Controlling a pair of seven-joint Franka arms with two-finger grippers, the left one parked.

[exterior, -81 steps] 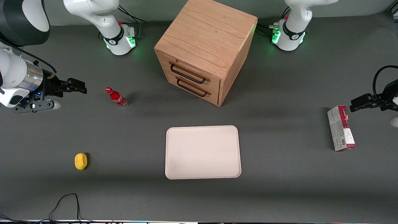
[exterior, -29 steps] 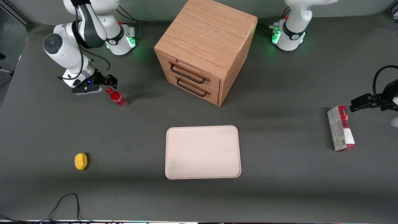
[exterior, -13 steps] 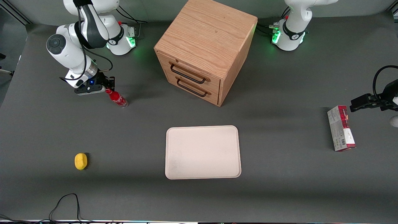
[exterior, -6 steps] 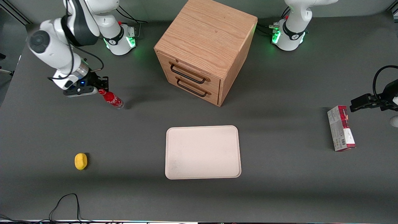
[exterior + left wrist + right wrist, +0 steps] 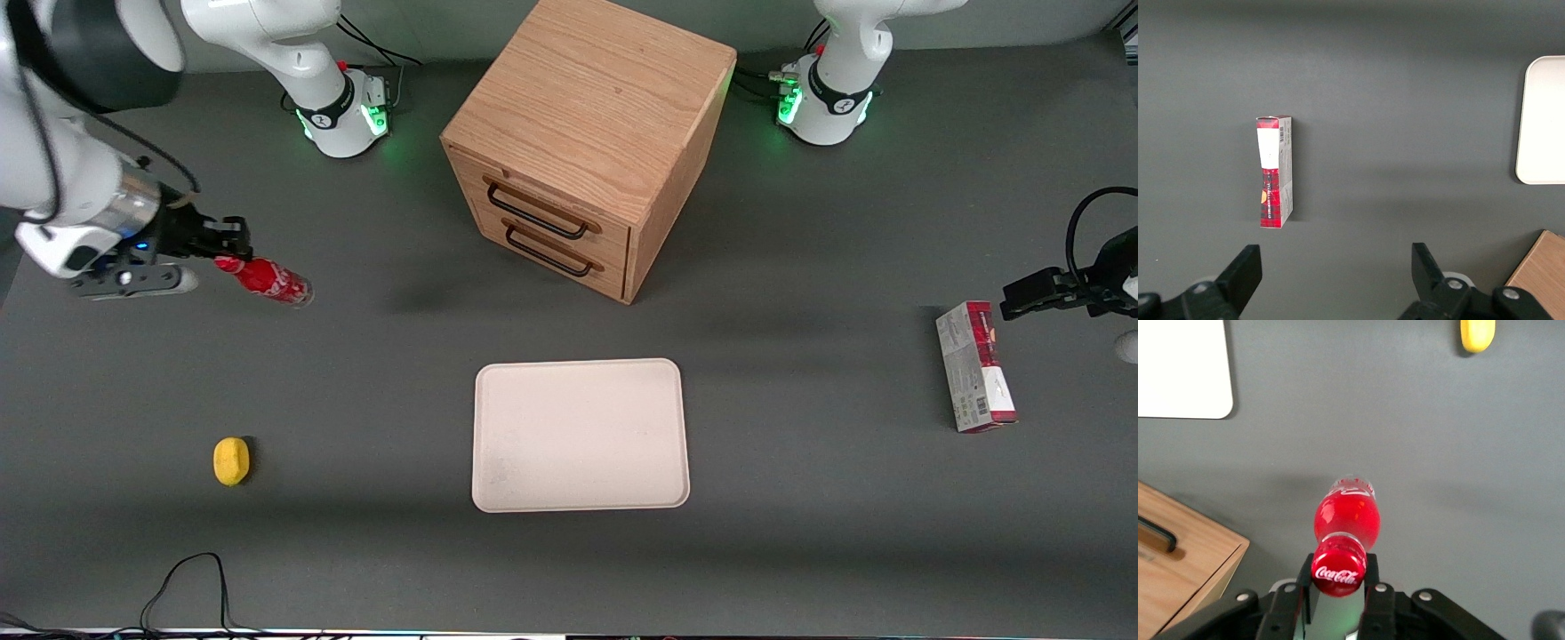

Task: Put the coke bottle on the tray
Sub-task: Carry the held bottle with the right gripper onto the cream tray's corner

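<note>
The coke bottle (image 5: 265,278) is a slim red bottle with a red cap and clear base. It hangs in the air above the table, lifted well up toward the working arm's end. My gripper (image 5: 229,253) is shut on its neck just under the cap. In the right wrist view the bottle (image 5: 1345,513) hangs straight down from the gripper (image 5: 1339,577), with a black finger (image 5: 1305,579) pressed on each side of the cap. The cream-white tray (image 5: 581,435) lies flat, nearer the front camera than the cabinet, with nothing on it; a corner of the tray (image 5: 1182,368) shows below the wrist.
A wooden drawer cabinet (image 5: 587,142) with two black handles stands at the table's middle, farther from the camera than the tray. A yellow lemon-like object (image 5: 231,461) lies near the working arm's end. A red-and-grey carton (image 5: 975,366) lies toward the parked arm's end.
My gripper came to the standing bottle, shut on its neck, and has lifted it off the table, carrying it up and toward the working arm's end over the last second.
</note>
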